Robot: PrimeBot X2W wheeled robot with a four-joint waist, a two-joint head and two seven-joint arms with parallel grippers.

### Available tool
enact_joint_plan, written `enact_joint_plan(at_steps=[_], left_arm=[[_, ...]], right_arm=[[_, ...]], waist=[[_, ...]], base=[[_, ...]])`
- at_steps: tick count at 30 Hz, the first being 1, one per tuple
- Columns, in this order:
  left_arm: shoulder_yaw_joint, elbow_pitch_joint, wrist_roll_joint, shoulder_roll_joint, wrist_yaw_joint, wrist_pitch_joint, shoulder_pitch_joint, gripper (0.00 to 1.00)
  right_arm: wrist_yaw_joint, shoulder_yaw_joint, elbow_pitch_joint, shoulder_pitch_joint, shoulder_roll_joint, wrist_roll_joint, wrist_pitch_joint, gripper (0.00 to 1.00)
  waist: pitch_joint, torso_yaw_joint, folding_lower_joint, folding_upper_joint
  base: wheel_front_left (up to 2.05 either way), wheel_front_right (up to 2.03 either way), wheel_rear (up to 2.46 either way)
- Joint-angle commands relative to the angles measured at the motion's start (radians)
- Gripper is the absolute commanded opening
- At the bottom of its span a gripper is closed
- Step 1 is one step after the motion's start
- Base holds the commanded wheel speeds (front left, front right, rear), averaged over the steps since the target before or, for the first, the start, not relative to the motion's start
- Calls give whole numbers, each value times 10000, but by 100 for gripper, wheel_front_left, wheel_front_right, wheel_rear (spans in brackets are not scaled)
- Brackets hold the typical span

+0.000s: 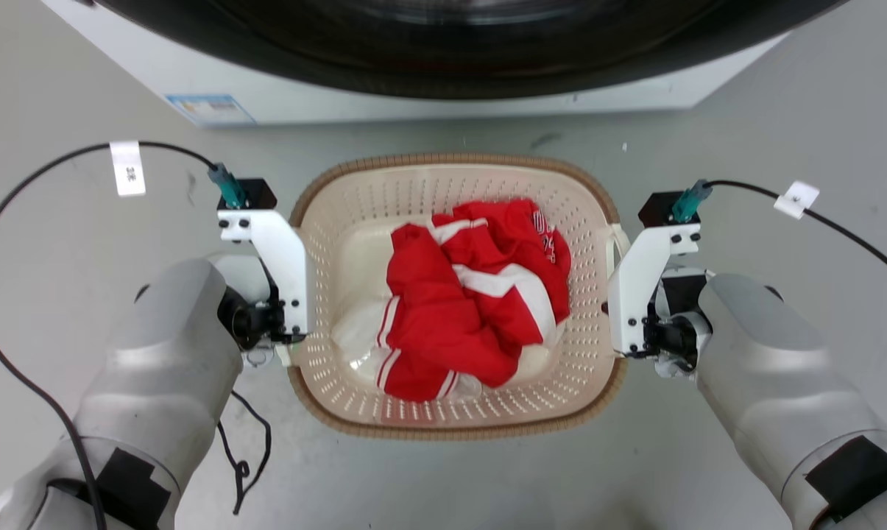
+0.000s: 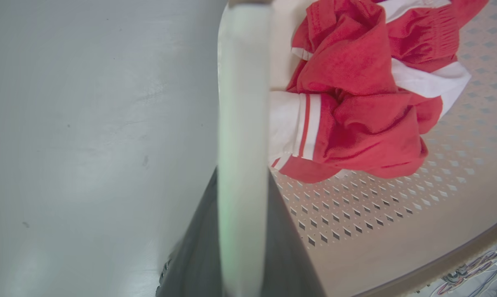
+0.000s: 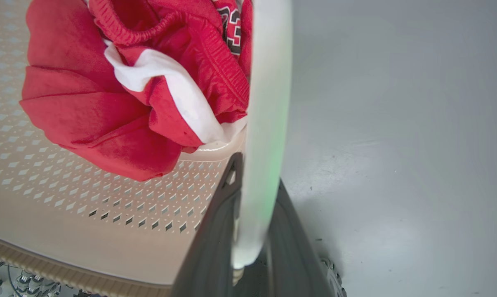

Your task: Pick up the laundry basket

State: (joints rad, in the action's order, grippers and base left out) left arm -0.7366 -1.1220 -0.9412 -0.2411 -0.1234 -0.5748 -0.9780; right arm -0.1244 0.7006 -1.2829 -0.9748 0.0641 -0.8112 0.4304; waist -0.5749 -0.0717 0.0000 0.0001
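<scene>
Your left gripper (image 2: pixel 242 171) and right gripper (image 3: pixel 258 169) are each clamped on a white handle (image 2: pixel 242 82) of the laundry basket (image 1: pixel 355 199). You see it between them, before the washing machine (image 1: pixel 325 92), holding red-and-white clothes (image 1: pixel 472 294).

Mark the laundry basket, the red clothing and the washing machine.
laundry basket (image 1: pixel 458 159): head view, far brown rim.
red clothing (image 1: pixel 443 324): head view, middle of the crumpled fabric.
washing machine (image 1: pixel 325 107): head view, white front panel below the door.

The laundry basket (image 1: pixel 355 213) is matt perforated plastic, the garment (image 1: pixel 443 324) soft cloth, the floor (image 1: pixel 443 478) smooth.
</scene>
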Motion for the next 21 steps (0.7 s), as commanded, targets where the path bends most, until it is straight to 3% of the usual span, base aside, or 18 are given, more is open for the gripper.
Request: enact_joint_plan(at_steps=[1, 21], left_arm=[[-73, 160, -187, 327, -122, -100, 171, 0], [-533, -94, -1663, 693, -132, -1487, 1350, 0]], right_arm=[[-114, 78, 111, 96, -255, -44, 51, 0], [-122, 152, 16, 1063, -261, -502, 2120, 0]], waist=[[763, 49, 0, -1], [3788, 57, 0, -1]], base=[[0, 0, 0], [0, 0, 0]])
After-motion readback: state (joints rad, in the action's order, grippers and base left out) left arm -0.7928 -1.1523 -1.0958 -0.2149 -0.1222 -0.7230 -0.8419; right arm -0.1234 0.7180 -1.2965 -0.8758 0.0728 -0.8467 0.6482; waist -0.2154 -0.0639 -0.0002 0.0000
